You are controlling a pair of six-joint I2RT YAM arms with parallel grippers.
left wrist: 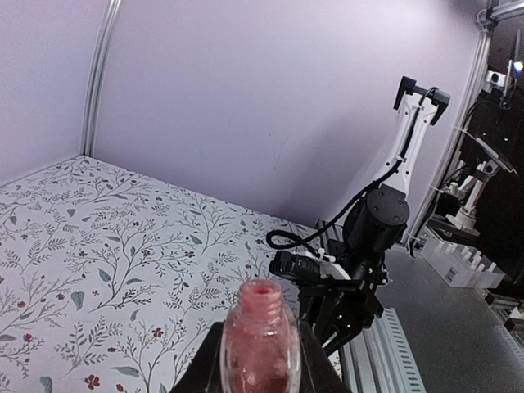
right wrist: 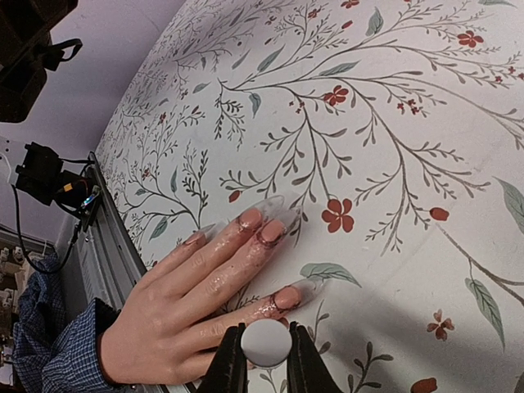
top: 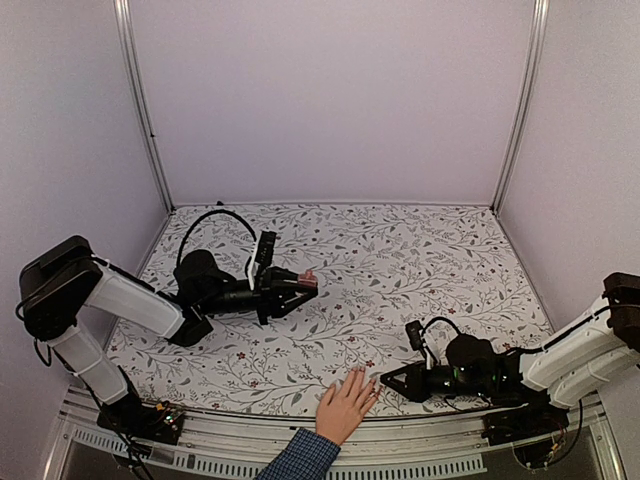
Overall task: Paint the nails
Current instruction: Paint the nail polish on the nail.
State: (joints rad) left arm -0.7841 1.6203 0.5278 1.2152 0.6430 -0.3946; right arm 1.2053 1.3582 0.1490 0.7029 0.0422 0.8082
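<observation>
Left end effector [left wrist: 260, 362] is clamped on the bottle [left wrist: 260, 348] low on its body. The neck is uncapped and clear of the fingers, and exact tilt is hard to judge. It holds over the left-middle of the surface [right wrist: 393, 123], well apart from the hand [right wrist: 188, 303], which reads as a steady reservoir: a known dip point, out of the working arm's way. Right end effector [right wrist: 266, 352] is closed on the white cap [right wrist: 266, 342], pinching its round top from both sides. The brush presumably hangs off the far side of the cap and is not visible. The hand lies palm-down with fingers flat at the near edge of the surface and the sleeve [top: 300, 458] off the edge. Flat contact gives a stable target and puts the nails [right wrist: 272, 232] face-up. The nails tip the fingers just ahead of the cap, the closest almost straight in front of it. Several show pink, with smear on the surrounding skin, so the job looks well along but patchy, and the long clear tips look mostly bare. The cap is held low over the surface, which suggests strokes along the finger. The risk is more polish on skin if the brush lands off-centre, so the next move likely needs fine lateral alignment.
</observation>
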